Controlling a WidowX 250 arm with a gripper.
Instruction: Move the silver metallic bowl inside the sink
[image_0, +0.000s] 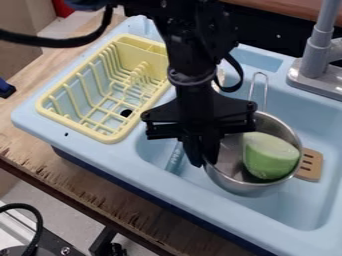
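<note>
The black gripper (204, 161) hangs over the sink and is shut on the left rim of the silver metallic bowl (232, 181). This bowl has a wire handle pointing up toward the back, and a green-and-white rounded piece (270, 156) lies in it. The bowl is over the blue sink basin (287, 210), between the gripper and a wooden spatula. Whether its base touches the sink floor I cannot tell. The fingers hide part of its left edge.
A yellow dish rack (75, 125) stands on the sink's left side. The wooden slotted spatula (310, 165) lies right of the bowl, and a light blue handle (175, 157) lies left of the fingertips. A grey faucet (315, 55) rises at the back right.
</note>
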